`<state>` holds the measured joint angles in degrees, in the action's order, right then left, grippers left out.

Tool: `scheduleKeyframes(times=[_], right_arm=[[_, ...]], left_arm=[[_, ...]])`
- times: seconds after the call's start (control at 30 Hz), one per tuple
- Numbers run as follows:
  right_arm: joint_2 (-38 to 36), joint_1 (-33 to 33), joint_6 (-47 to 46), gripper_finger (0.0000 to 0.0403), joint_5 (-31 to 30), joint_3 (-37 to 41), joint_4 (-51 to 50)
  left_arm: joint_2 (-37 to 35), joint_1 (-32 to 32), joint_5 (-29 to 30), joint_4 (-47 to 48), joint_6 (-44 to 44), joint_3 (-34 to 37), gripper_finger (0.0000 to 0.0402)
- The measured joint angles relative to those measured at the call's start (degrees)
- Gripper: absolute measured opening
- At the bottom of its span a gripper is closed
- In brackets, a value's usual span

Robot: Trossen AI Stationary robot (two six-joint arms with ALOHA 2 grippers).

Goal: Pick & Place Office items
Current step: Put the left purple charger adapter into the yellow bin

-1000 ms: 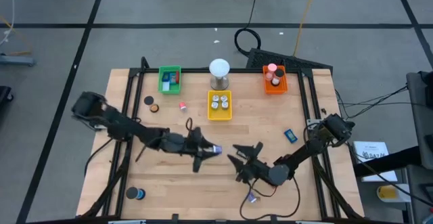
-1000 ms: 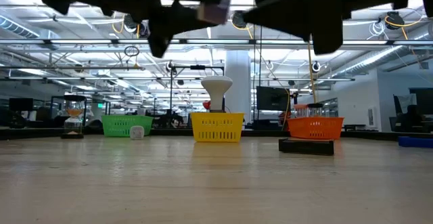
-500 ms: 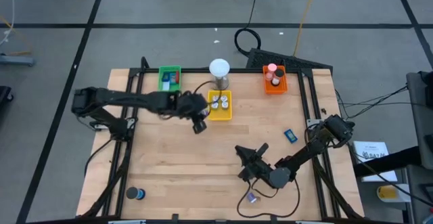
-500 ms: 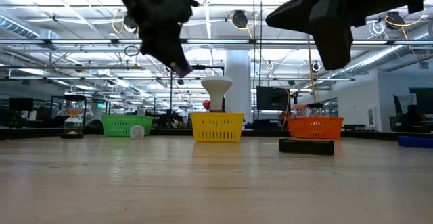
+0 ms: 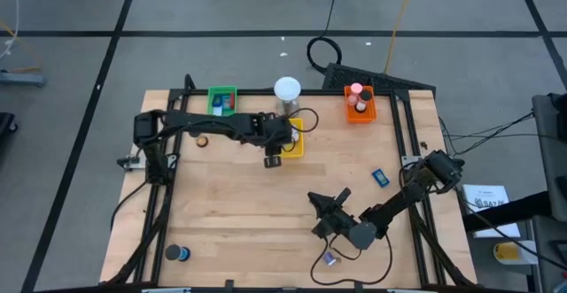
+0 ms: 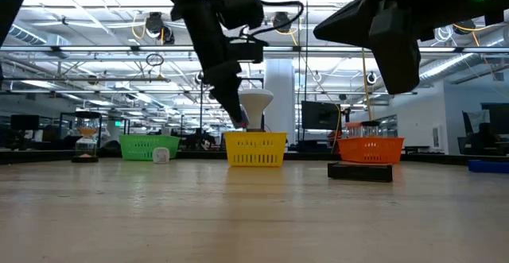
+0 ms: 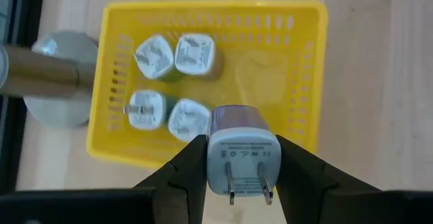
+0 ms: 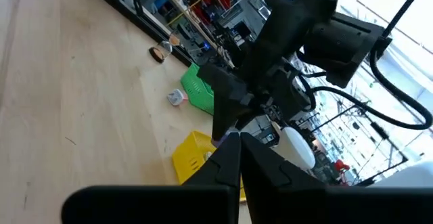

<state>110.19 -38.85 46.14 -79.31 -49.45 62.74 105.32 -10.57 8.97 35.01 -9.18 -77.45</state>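
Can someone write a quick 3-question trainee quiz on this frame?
1. True or false: the left gripper holds a white plug adapter over the yellow tray.
2. How many adapters already lie in the yellow tray? A) two B) four C) six
3. Fill in: the right gripper is ____, holding nothing.

Key: 1 true; 2 B; 3 shut

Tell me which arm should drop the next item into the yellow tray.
Left. Its claw already grips a white plug adapter directly over the yellow tray, where four similar adapters lie. The right claw is shut, empty, and hangs over the table's near right part, away from the tray.
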Motion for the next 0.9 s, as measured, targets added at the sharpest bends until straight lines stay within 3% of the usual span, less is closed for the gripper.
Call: scheduleKeyframes(times=[0.37, 0.5, 0.67, 0.77, 0.9], right_arm=[[-1.9, 0.2, -8.1, 0.0, -1.7, 0.0, -0.9], [-8.2, 0.1, -6.9, 0.0, -5.9, 0.1, -1.6], [-20.3, 0.0, -9.4, 0.0, -3.5, 2.3, -8.4], [-27.5, 0.8, -22.0, 0.0, 4.6, 4.3, -24.2], [-34.9, 7.8, -48.1, 0.0, 30.6, 4.9, -52.4]], left_arm=[[4.4, -3.4, -2.8, -1.1, -4.5, -0.8, 0.0136], [4.2, -3.7, -3.0, -1.7, -4.9, -0.8, 0.0136], [4.2, -3.7, -3.2, -0.5, -4.9, -0.8, 0.0136], [4.2, -3.7, -3.6, -0.7, -4.9, -0.8, 0.0136], [4.2, -3.7, -3.8, -0.7, -4.7, -0.8, 0.0136]])
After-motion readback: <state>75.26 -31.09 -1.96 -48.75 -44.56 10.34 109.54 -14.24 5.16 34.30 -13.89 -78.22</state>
